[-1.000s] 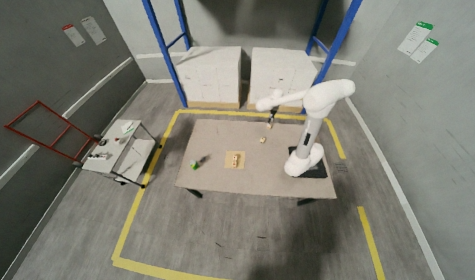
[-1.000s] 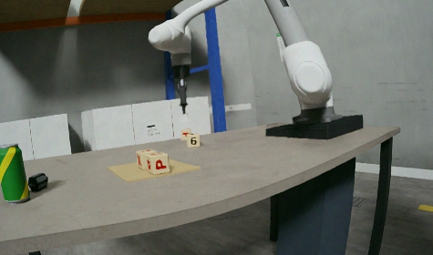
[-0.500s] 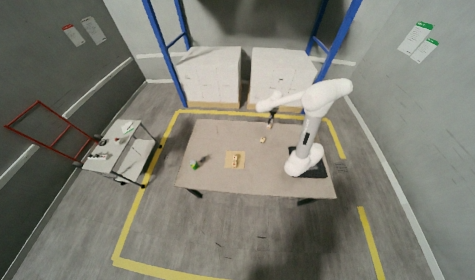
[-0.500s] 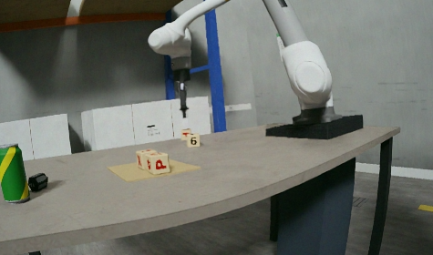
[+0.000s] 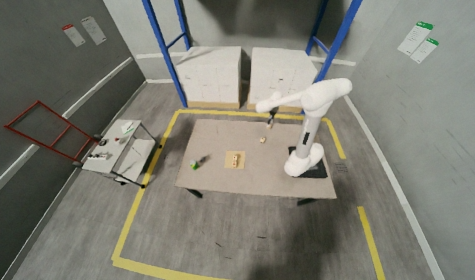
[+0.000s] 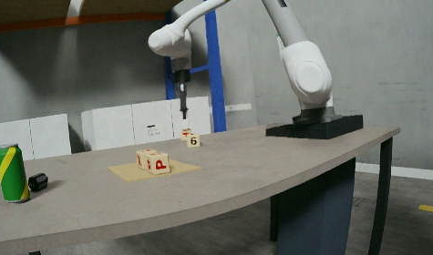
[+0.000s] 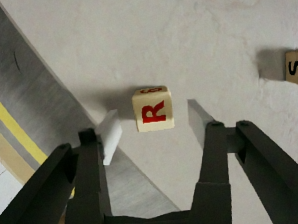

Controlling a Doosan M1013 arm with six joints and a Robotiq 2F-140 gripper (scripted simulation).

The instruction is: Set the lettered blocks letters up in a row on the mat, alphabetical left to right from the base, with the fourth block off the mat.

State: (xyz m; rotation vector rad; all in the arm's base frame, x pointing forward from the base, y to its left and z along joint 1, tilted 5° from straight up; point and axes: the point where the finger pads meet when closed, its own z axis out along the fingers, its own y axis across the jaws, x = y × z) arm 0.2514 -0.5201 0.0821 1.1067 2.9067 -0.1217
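Note:
My gripper (image 7: 153,116) is open with nothing between its fingers. It hangs well above a cream block with a red R on top (image 7: 153,108), which lies on the bare table near the far edge. In the exterior view the gripper (image 6: 184,111) is above that block (image 6: 186,133). A block showing a 6 on its side (image 6: 193,140) stands just in front of it and shows at the right edge of the wrist view (image 7: 289,64). The tan mat (image 6: 154,169) holds two touching blocks, one with a red P facing the camera (image 6: 158,162) and one beside it (image 6: 142,158).
A green and yellow can (image 6: 10,173) and a small black object (image 6: 37,181) stand at the table's left end. The arm's black base (image 6: 315,125) sits at the right end. The table's far edge runs close beside the R block.

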